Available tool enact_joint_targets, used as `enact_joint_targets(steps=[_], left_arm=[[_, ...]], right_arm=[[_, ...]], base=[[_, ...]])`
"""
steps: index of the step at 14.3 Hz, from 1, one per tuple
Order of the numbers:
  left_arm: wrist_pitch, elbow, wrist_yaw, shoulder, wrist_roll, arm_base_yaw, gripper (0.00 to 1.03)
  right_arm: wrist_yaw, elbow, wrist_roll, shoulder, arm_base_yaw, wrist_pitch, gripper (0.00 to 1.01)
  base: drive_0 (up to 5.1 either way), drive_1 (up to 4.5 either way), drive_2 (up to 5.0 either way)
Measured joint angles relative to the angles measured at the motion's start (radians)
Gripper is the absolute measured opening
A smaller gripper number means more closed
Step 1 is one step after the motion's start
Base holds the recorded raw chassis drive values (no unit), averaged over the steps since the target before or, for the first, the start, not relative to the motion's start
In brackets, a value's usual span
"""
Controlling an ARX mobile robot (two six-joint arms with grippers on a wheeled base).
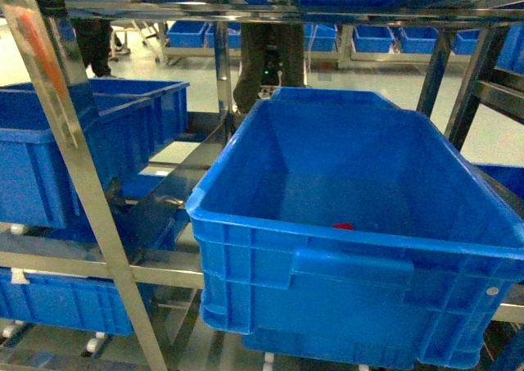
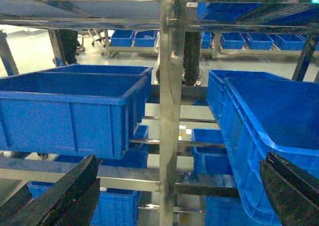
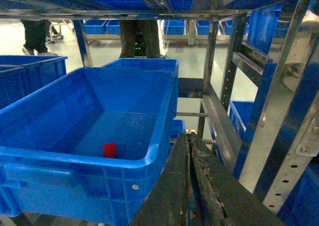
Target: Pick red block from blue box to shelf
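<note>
The red block point(image 1: 343, 225) point(image 3: 109, 150) lies on the floor of a large blue ribbed crate point(image 1: 327, 238) point(image 3: 75, 161), near its front wall. That crate stands on a tier of the steel shelf point(image 1: 74, 158) point(image 2: 170, 111) point(image 3: 289, 136). Other blue boxes are in view. My right gripper point(image 3: 189, 141) is shut with nothing in it, outside the crate's right front corner and right of the block. My left gripper point(image 2: 177, 193) is open and empty, facing a shelf upright, with the crate's wall point(image 2: 239, 136) by its right finger. Neither gripper shows in the head view.
More blue crates point(image 1: 49, 150) point(image 2: 70, 111) sit on the shelf to the left and on lower tiers point(image 2: 119, 206). A shelf rail point(image 1: 270, 11) runs overhead. Beyond the shelf are a pale floor, racks of blue bins point(image 2: 249, 39) and a standing person's legs point(image 3: 139, 36).
</note>
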Motion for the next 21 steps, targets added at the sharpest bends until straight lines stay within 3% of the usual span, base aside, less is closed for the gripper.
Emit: enact_joint_targets(steps=[3, 4, 5, 10, 12, 14, 18, 21], left_arm=[[0.0, 0.0, 0.0, 0.0, 0.0, 0.0, 0.98], [0.0, 0.0, 0.0, 0.0, 0.0, 0.0, 0.98], [0.0, 0.0, 0.0, 0.0, 0.0, 0.0, 0.98], [0.0, 0.0, 0.0, 0.0, 0.0, 0.0, 0.98], [0.0, 0.0, 0.0, 0.0, 0.0, 0.0, 0.98], [0.0, 0.0, 0.0, 0.0, 0.0, 0.0, 0.98], [0.0, 0.0, 0.0, 0.0, 0.0, 0.0, 0.98], [0.0, 0.0, 0.0, 0.0, 0.0, 0.0, 0.98]], right_arm=[[0.0, 0.0, 0.001, -0.048, 0.0, -0.047, 0.02], [0.0, 0.001, 0.002, -0.079, 0.0, -0.091, 0.02], [-0.001, 0.001, 0.003, -0.159, 0.0, -0.212, 0.02], [-0.002, 0.0, 0.004, -0.22, 0.0, -0.227, 0.03], [-0.003, 0.0, 0.006, -0.22, 0.0, -0.229, 0.27], [-0.003, 0.0, 0.006, -0.22, 0.0, -0.229, 0.45], [-0.003, 0.0, 0.007, -0.22, 0.0, -0.229, 0.98], [-0.003, 0.0, 0.007, -0.22, 0.0, -0.229, 0.98]], base=[[0.0, 0.0, 0.0], [0.0, 0.0, 0.0], [0.0, 0.0, 0.0], [0.0, 0.0, 0.0], [0.0, 0.0, 0.0], [0.0, 0.0, 0.0], [0.0, 0.0, 0.0], [0.0, 0.0, 0.0]])
